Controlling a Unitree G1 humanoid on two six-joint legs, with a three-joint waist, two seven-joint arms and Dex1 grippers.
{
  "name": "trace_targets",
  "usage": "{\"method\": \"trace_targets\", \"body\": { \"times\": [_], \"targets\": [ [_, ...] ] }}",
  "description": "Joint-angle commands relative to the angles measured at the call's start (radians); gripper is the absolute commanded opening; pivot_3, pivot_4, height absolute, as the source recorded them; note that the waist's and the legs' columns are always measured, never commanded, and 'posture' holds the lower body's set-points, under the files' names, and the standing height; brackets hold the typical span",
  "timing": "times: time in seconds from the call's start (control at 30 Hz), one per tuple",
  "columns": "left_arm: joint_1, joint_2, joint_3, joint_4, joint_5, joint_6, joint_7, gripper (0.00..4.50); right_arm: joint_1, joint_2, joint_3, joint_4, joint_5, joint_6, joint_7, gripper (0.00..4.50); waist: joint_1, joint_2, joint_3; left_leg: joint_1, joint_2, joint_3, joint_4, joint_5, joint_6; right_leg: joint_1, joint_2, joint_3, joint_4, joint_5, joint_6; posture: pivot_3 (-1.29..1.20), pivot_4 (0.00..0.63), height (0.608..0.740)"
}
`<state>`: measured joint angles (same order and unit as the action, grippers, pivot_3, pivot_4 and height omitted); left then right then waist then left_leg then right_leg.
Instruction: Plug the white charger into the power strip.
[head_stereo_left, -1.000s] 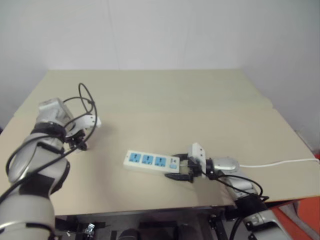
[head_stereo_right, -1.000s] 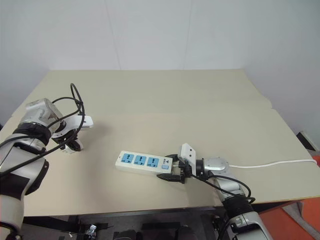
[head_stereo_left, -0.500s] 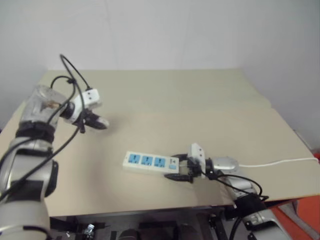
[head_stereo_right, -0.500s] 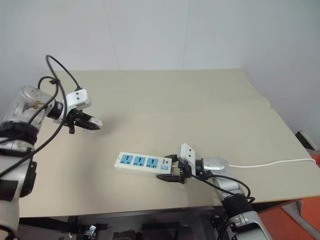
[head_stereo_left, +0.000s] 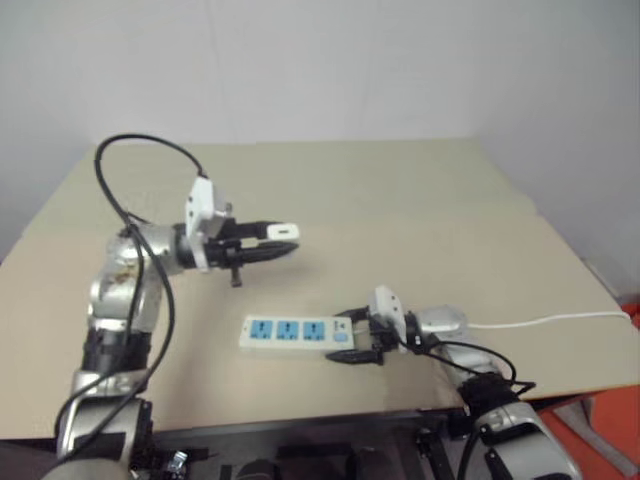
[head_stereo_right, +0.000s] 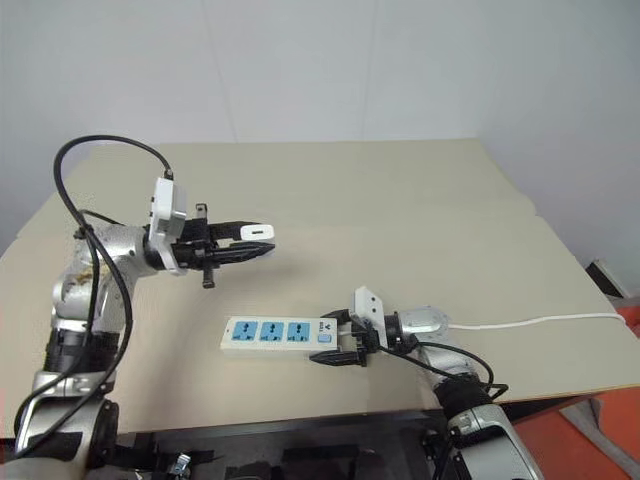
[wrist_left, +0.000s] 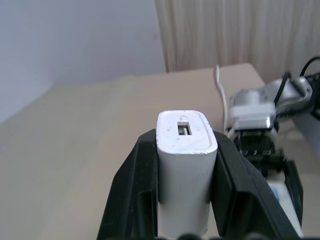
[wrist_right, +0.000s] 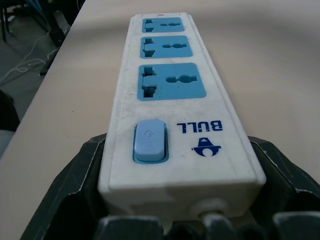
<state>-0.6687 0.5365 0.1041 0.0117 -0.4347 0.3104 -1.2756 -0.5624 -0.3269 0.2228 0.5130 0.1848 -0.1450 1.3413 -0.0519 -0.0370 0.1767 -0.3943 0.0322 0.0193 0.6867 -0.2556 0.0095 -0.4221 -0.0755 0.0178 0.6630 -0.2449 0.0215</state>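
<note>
The white charger (head_stereo_left: 283, 231) is clamped between the black fingers (wrist_left: 142, 190) of my left gripper (head_stereo_left: 270, 240), which is shut on it and points level toward the right, above the table and behind the power strip. In the left wrist view the charger (wrist_left: 186, 165) shows its USB end; its prongs are hidden. The power strip (head_stereo_left: 295, 333) lies flat near the table's front edge, its three blue sockets (wrist_right: 170, 85) facing up. My right gripper (head_stereo_left: 355, 338) is shut on the strip's switch end, one finger (wrist_right: 75, 190) on each side.
The strip's white cord (head_stereo_left: 540, 322) runs right across the beige table (head_stereo_left: 400, 190) to its right edge. A black cable (head_stereo_left: 130, 150) loops above my left arm. The table's front edge lies just below the strip.
My left arm has swung the charger from the table's far left rightward and up, turning the gripper to point right. The right gripper and the strip have turned slightly, the strip's left end swinging a little toward the table's front edge.
</note>
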Motion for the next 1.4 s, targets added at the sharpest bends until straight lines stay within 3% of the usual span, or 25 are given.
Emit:
{"method": "trace_targets", "body": {
  "times": [0.03,0.27,0.63,0.87,1.13,1.4],
  "targets": [
    [0.025,-0.001,-0.009,-0.089,-0.043,0.009,0.029,1.0,-0.013,0.032,0.025,0.082,-0.044,-0.092,-0.02,3.42,-0.003,-0.001,0.0,0.003,0.0,0.001,0.0,0.0,0.0,0.001,0.0,0.001,0.0,0.0,0.0,0.0,0.15,0.74],
    [0.073,0.015,-0.022,-0.14,-0.09,0.053,0.048,1.0,-0.022,0.031,0.044,0.148,-0.082,-0.124,-0.003,3.42,-0.013,-0.004,-0.004,0.023,0.0,0.003,-0.008,-0.001,-0.001,0.02,0.0,0.003,-0.009,0.0,0.0,0.0,0.15,0.74],
    [0.156,0.049,-0.042,-0.205,-0.149,0.107,0.045,1.0,-0.051,0.023,0.048,0.163,-0.081,-0.095,0.043,3.42,-0.012,-0.004,-0.004,0.023,0.0,0.003,-0.009,-0.001,-0.002,0.02,0.0,0.003,-0.009,0.0,0.0,0.0,0.15,0.74],
    [0.235,0.011,-0.041,-0.226,-0.222,0.16,0.076,1.0,-0.049,0.024,0.048,0.156,-0.079,-0.091,0.048,3.42,-0.012,-0.004,-0.004,0.023,0.001,0.003,-0.01,-0.001,-0.002,0.02,0.0,0.003,-0.011,0.0,0.0,0.0,0.15,0.74],
    [0.291,-0.021,-0.096,-0.164,-0.167,0.077,0.057,1.0,-0.042,0.016,0.048,0.139,-0.076,-0.081,0.053,3.42,-0.009,-0.003,-0.004,0.023,0.0,0.003,-0.01,-0.002,-0.002,0.02,0.0,0.003,-0.012,0.0,0.0,0.0,0.15,0.74],
    [0.317,-0.076,-0.166,-0.008,-0.059,-0.147,-0.019,1.0,-0.024,0.001,0.047,0.098,-0.069,-0.055,0.056,3.42,-0.001,-0.003,-0.004,0.022,0.0,0.003,-0.011,-0.002,-0.002,0.02,0.0,0.003,-0.014,0.0,-0.001,0.0,0.15,0.74]
  ]
}}
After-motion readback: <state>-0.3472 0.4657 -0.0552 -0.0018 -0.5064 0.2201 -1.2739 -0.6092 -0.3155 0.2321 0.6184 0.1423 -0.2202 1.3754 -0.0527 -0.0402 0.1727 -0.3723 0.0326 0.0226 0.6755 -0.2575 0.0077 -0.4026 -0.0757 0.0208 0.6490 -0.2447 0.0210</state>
